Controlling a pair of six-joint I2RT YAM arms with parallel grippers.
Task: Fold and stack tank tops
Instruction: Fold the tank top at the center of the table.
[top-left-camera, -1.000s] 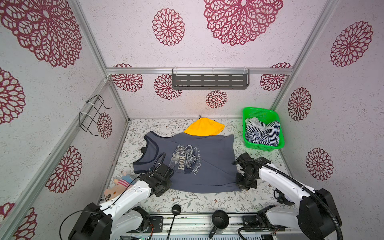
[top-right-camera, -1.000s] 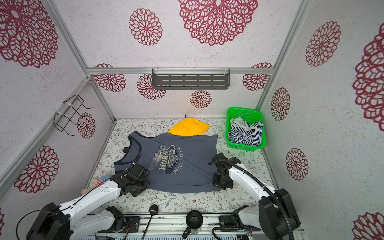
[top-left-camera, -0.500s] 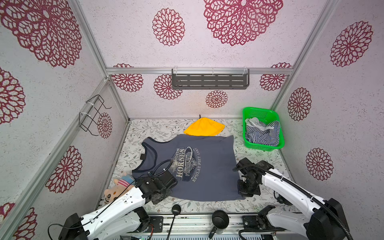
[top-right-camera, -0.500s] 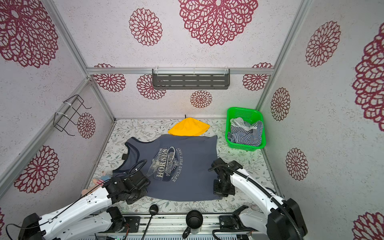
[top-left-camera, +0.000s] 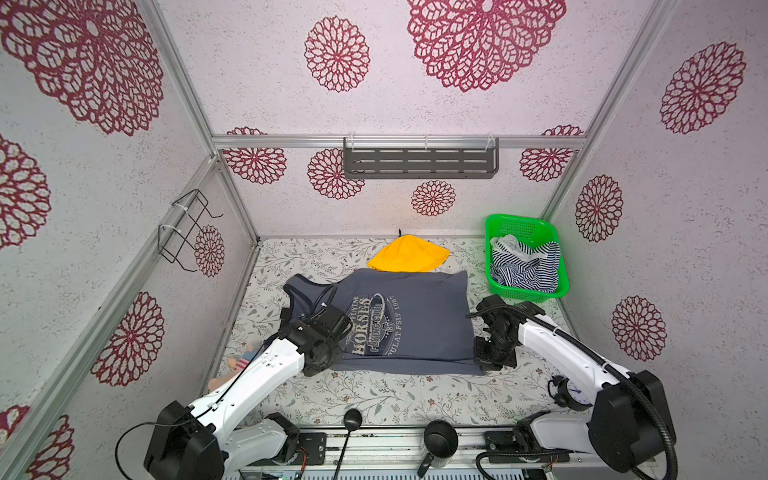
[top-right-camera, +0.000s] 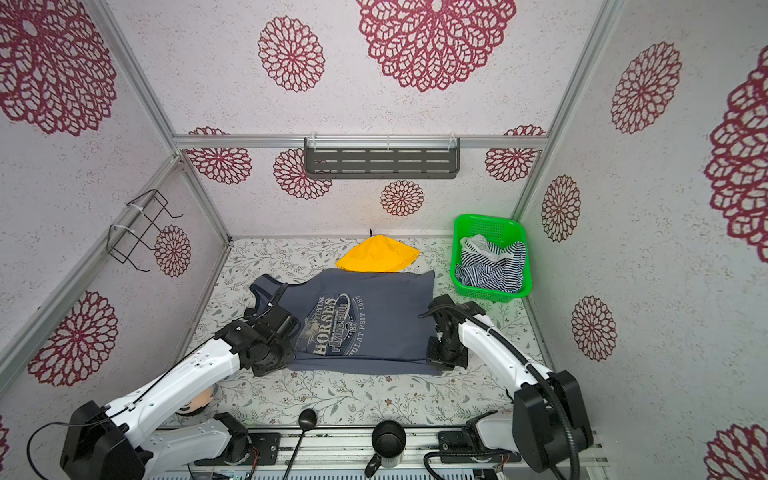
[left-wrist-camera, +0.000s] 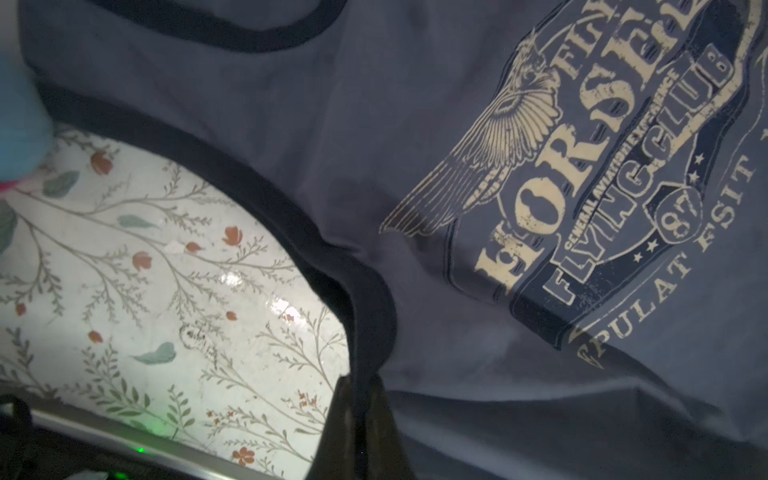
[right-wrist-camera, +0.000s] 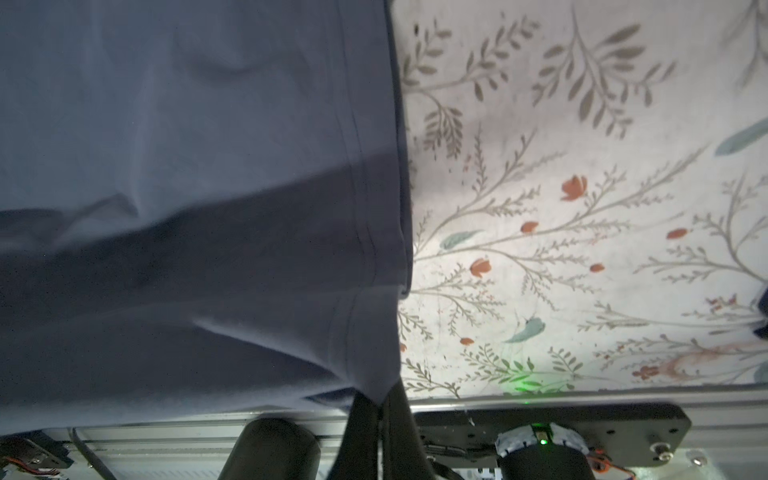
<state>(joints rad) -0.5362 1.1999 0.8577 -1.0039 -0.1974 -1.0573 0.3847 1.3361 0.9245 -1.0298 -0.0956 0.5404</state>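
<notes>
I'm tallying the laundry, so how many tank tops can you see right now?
2. A grey-blue tank top lies spread on the table; a striped tank top is bunched in the green basket, where more could be hidden underneath.

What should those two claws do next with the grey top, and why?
Probably fold the near edge over to the far edge: the left gripper and right gripper each pinch the near side of the grey tank top, which lies unfolded.
</notes>
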